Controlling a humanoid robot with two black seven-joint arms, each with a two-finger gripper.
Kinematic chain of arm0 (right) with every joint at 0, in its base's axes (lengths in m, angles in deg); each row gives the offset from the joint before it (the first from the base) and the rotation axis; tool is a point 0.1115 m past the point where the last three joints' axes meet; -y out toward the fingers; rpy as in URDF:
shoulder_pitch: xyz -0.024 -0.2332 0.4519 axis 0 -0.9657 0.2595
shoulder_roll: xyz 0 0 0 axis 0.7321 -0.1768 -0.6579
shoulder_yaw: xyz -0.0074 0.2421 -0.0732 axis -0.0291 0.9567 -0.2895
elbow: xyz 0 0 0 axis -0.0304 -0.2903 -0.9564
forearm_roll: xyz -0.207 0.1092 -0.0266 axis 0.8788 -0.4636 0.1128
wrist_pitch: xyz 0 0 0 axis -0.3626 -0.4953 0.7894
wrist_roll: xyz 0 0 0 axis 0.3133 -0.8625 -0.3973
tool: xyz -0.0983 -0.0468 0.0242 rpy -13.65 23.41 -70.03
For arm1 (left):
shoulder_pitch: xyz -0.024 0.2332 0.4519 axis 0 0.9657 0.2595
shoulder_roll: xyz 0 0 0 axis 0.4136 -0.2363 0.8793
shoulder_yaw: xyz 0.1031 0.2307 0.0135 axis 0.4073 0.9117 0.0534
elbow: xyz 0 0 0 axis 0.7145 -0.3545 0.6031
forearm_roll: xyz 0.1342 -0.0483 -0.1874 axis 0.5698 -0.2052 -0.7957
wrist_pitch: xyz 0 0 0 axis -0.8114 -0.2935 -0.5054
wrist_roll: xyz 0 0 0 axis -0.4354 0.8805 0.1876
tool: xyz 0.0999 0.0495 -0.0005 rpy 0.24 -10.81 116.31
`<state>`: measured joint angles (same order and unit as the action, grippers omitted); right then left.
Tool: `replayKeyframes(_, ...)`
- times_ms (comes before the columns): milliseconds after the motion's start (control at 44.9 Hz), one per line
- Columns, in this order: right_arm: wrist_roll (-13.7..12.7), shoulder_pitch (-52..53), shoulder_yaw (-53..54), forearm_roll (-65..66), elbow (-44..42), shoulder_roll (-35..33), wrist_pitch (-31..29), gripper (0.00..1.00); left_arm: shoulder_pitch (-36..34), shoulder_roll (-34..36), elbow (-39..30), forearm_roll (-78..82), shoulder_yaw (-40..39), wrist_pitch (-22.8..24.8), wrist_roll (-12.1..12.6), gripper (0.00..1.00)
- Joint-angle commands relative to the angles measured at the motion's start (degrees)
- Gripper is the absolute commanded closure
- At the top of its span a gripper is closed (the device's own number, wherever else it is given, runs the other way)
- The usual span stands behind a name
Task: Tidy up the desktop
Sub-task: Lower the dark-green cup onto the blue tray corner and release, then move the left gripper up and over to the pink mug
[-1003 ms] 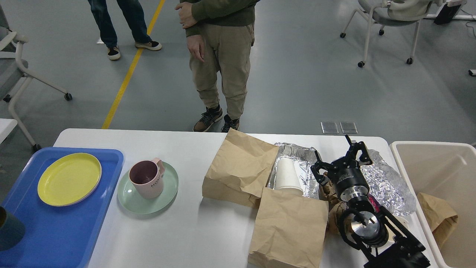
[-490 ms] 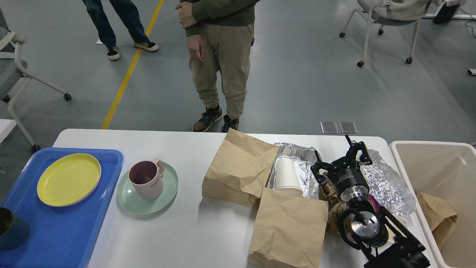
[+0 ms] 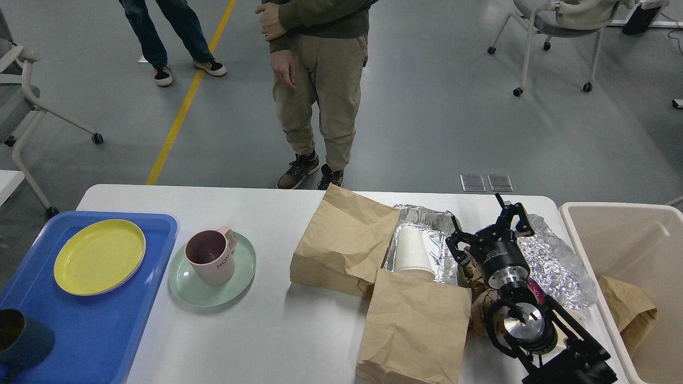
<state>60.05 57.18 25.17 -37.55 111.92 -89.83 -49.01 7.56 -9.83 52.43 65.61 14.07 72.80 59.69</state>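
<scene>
Desktop: the white desktop (image 3: 267,330) fills the lower half of the head view, its far edge toward the grey floor.
Right gripper: the right gripper (image 3: 488,229) stands above the right part of the desktop with its two fingers spread apart and nothing between them; crumpled brown paper (image 3: 480,304) lies under the arm.
Left gripper: not seen in the view.
Tray: a blue tray (image 3: 101,336) lies on the left end of the desktop, bearing a yellow plate (image 3: 99,256) and, at its near left corner, a dark cup (image 3: 21,341).
Green plate: a pale green plate (image 3: 235,277) lies just right of the tray with a pink mug (image 3: 211,256) upright on it.
Bags: one brown paper bag (image 3: 341,240) lies flat mid-table; a second paper bag (image 3: 413,325) lies nearer, touching it.
Foil: a foil tray (image 3: 427,224) holds a white paper cup (image 3: 412,250) on its side; loose foil (image 3: 555,266) lies to the right.
Bin: a beige bin (image 3: 619,224) stands at the right end with a brown bag (image 3: 629,309) inside.
Bystanders: a person in khaki trousers (image 3: 320,96) stands beyond the table, another in jeans (image 3: 171,32) farther left.
</scene>
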Motion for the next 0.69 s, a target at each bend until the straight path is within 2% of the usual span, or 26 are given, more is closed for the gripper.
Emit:
replayKeyframes(0,0.00,0.00,0.00,-0.01,0.00,0.00,0.00,0.00,-0.09,0.28,-0.01,-0.82,0.13,0.04,-0.02,0.15)
replayKeyframes(290,0.00,0.00,0.00,-0.01,0.00,0.00,0.00,0.00,-0.96,0.55,-0.28,-1.08,0.49,0.83,0.68,0.13)
replayKeyframes(401,0.00,0.00,0.00,-0.01,0.00,0.00,0.00,0.00,-4.73,0.90,-0.98,-1.08,2.93,2.59,0.68,0.13)
replayKeyframes(535,0.00,0.00,0.00,-0.01,0.00,0.00,0.00,0.00,-17.11,-0.16,-5.45,-1.08,15.05,6.54,0.16,0.13)
replayKeyframes(669,0.00,0.00,0.00,-0.01,0.00,0.00,0.00,0.00,-37.50,-4.37,-17.49,-6.69,34.65,7.60,0.16,0.13)
